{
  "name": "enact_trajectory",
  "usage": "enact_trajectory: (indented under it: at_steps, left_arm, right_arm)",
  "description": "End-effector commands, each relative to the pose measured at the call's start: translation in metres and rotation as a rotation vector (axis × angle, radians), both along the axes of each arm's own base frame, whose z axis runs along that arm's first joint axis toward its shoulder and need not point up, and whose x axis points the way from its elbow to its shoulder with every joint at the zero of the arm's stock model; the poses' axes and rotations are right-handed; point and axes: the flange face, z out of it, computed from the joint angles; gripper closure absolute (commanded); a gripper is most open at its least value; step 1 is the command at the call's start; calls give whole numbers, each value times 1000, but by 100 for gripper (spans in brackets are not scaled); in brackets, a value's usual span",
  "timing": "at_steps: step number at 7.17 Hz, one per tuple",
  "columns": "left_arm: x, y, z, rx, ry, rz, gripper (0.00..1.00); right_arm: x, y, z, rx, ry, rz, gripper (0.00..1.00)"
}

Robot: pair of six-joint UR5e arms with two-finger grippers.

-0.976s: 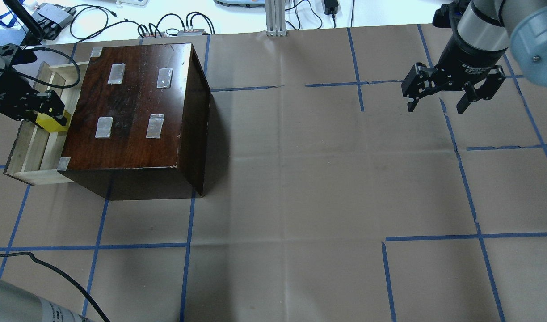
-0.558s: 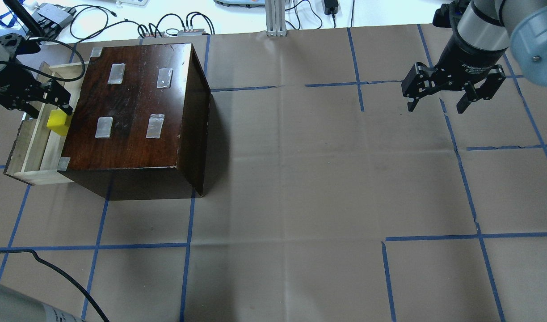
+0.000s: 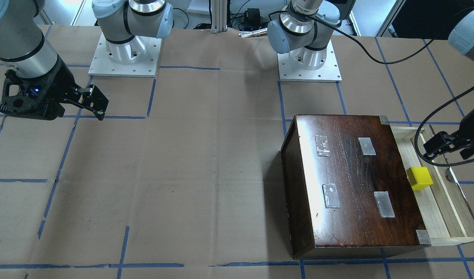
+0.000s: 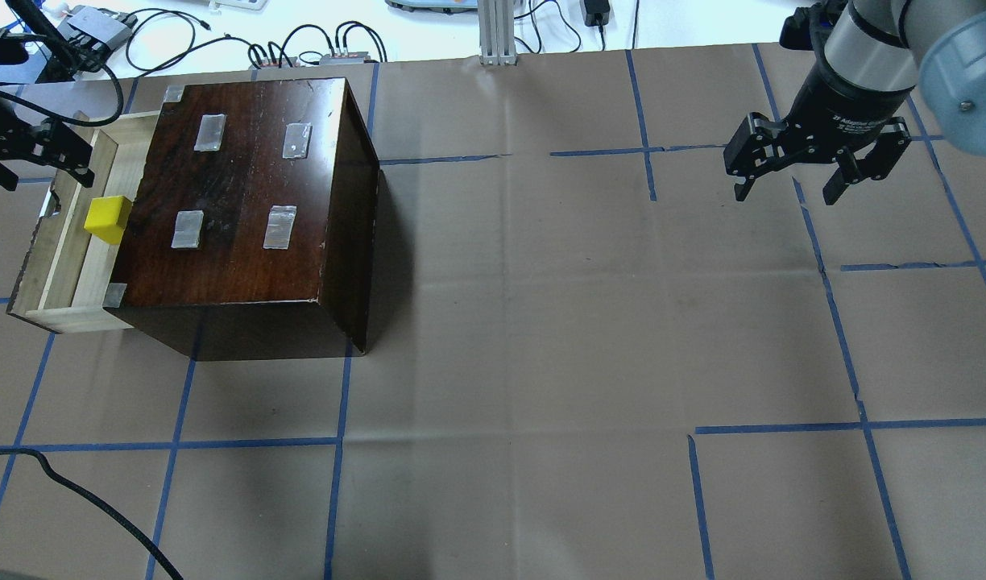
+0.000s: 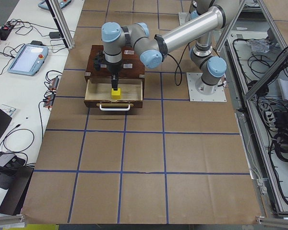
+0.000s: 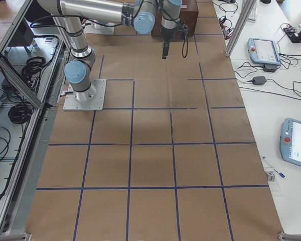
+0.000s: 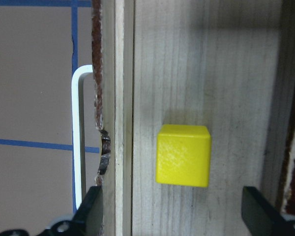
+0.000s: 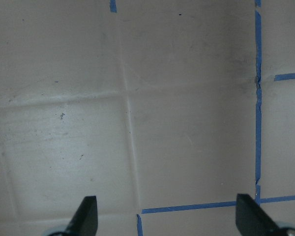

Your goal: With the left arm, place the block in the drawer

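The yellow block (image 4: 108,219) lies on the floor of the open pale wood drawer (image 4: 64,262), which sticks out of the dark brown cabinet (image 4: 243,193). My left gripper (image 4: 46,171) is open and empty, raised above the drawer's far part, apart from the block. In the left wrist view the block (image 7: 183,155) rests free on the drawer boards (image 7: 236,73), between the spread fingers of my left gripper (image 7: 174,211). It also shows in the front view (image 3: 419,178) below the left gripper (image 3: 452,152). My right gripper (image 4: 785,193) is open and empty over the table's far right.
The drawer's white handle (image 7: 78,147) runs along its front board. A black cable (image 4: 74,483) hangs from my left arm at the near left. Cables (image 4: 300,40) and an aluminium post (image 4: 497,32) stand behind the table. Brown paper with blue tape lines (image 4: 541,362) covers the table.
My left gripper opened, let go of the block and rose straight up. The block stays in the drawer. The right arm has not moved.
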Motion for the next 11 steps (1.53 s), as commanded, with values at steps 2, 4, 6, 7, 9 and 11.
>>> enact_trajectory:
  at_steps: [2,4,6,7,9,11]
  left_arm:
    - [-102,30,52,9,18,-75,1]
    - [-184,41,68,-24,72,-50,1]
    - [-241,49,69,-21,90,-38,1]
    - [-262,54,69,-21,94,-46,1]
    - [-278,60,71,-20,151,-20,1]
    - [-278,67,73,-13,141,-10,2]
  right_arm:
    - [0,0,0,2,0,0,0]
    - [0,0,0,2,0,0,0]
    - [0,0,0,0,0,0,0]
    - [0,0,0,2,0,0,0]
    - [0,0,1,-1,0,0,0]
    - [0,0,0,2,0,0,0]
